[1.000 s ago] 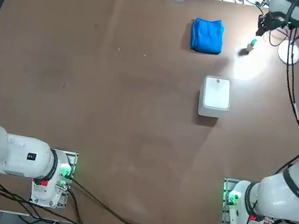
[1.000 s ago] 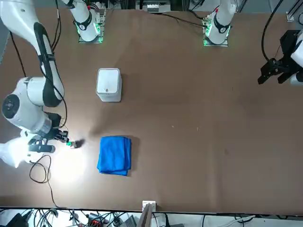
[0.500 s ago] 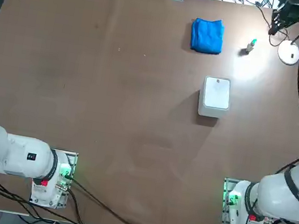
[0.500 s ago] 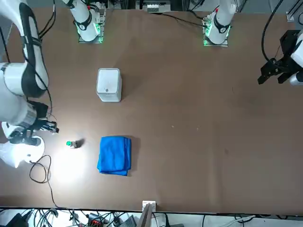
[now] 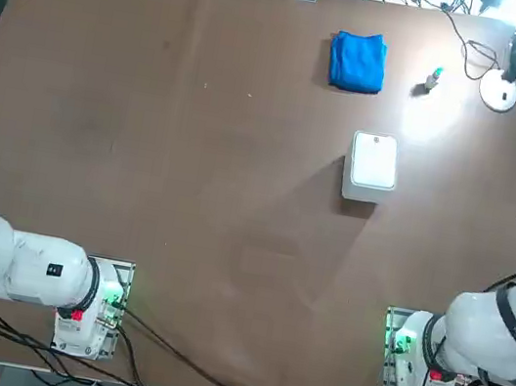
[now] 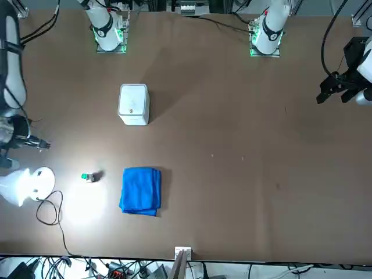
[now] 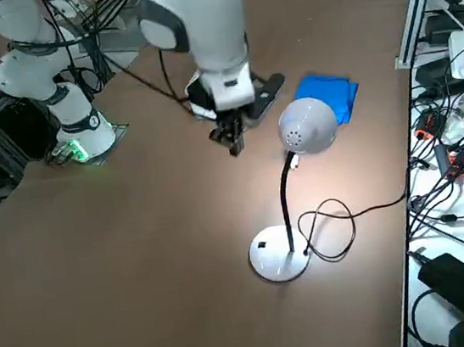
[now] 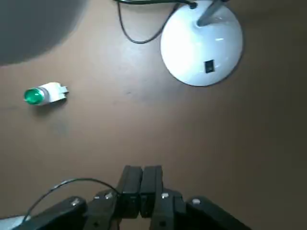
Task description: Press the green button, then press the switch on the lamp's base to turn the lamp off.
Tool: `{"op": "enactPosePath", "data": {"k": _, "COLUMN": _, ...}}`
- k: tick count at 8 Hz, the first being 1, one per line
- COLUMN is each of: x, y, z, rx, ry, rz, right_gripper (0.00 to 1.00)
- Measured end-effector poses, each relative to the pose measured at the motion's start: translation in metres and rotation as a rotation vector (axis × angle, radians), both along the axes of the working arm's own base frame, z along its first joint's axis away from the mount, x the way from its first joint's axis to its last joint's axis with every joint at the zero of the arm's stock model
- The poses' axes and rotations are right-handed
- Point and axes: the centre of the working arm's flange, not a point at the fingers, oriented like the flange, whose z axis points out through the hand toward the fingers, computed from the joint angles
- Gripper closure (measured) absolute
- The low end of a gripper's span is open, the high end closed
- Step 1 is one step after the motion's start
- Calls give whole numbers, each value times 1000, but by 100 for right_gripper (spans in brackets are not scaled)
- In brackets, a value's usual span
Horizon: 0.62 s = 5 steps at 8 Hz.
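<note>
Brown tabletop shows the right gripper [image 8: 141,184], jaws pressed together and empty, shifted from the button [image 8: 34,96] to beside the lamp [image 7: 304,125] base [image 8: 201,43], whose switch [image 8: 209,66] is likely next.

Right gripper [image 8: 142,184] swung from green button [image 8: 42,94] toward lamp's base [image 8: 201,43].
</note>
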Motion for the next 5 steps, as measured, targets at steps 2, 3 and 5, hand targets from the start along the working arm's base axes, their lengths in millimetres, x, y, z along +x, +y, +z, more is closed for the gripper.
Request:
{"op": "enactPosePath", "data": {"k": 2, "x": -10, "y": -53, "z": -21, "rx": -8, "ry": -51, "rz": 29, "right_gripper": 99}}
{"op": "enactPosePath", "data": {"k": 3, "x": -10, "y": -69, "z": -41, "rx": -21, "ry": -85, "rz": 35, "right_gripper": 99}}
{"op": "enactPosePath", "data": {"k": 5, "x": 0, "y": -76, "z": -90, "rx": -54, "ry": -164, "rz": 50, "right_gripper": 99}}
